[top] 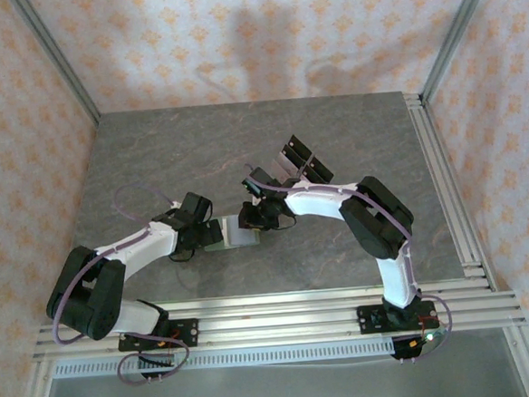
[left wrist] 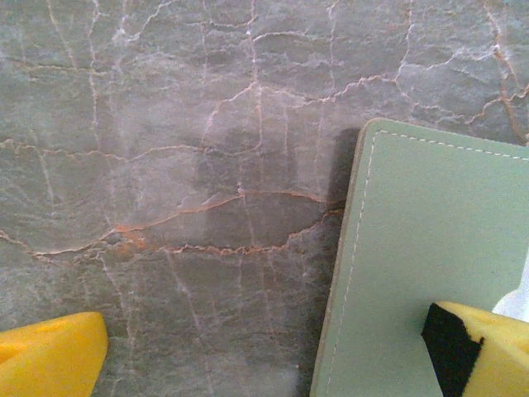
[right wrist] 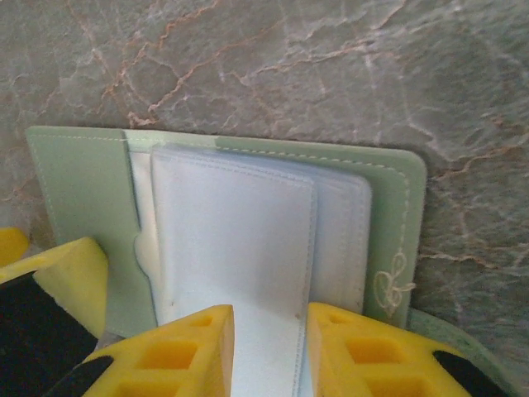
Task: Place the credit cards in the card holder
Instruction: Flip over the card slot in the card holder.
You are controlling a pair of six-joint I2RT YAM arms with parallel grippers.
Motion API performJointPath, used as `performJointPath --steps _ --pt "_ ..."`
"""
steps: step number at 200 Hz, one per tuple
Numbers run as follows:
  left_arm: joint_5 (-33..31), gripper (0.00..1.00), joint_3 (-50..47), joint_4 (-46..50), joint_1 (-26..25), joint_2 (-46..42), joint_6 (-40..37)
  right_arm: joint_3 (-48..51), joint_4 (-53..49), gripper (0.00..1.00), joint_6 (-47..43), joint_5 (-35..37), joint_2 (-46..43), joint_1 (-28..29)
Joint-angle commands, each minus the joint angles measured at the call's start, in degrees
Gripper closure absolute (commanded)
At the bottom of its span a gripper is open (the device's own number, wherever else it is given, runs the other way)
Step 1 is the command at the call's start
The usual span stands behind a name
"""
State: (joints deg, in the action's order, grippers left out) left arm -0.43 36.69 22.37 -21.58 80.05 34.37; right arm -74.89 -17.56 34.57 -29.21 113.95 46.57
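Flanking the open wallet (right wrist: 78, 182) at the middle of the table (top: 350, 129).
Left gripper (left wrist: 264, 351), jaws wide apart, rests one finger on the green cover; right gripper (right wrist: 269, 324) jaws narrowed beside a pale inner sleeve (right wrist: 231, 223), grip unclear.

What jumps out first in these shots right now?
The holder lies open mid-table with its pale inner sleeves showing. The right gripper straddles the top sleeve, though I cannot tell whether it is gripping it. The left gripper is wide open, with one finger over the holder's green cover.
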Motion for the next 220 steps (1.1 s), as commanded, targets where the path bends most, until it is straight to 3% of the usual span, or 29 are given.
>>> performJointPath --steps 1,72,139,220 --pt "-0.4 0.0 0.1 -1.1 0.7 0.8 -0.8 -2.2 0.1 0.72 -0.7 -1.6 0.5 0.7" --pt "-0.6 0.0 0.0 -0.5 0.7 -0.2 0.1 -6.1 0.3 0.71 0.2 -3.9 2.4 1.3" --pt "-8.7 0.0 0.2 6.2 0.7 -10.5 6.8 -8.2 0.1 0.71 1.2 -5.3 3.1 2.2" --pt "-10.1 0.0 -0.1 8.4 0.8 -15.1 7.9 -13.6 -1.4 0.71 1.6 -6.1 6.3 3.7"
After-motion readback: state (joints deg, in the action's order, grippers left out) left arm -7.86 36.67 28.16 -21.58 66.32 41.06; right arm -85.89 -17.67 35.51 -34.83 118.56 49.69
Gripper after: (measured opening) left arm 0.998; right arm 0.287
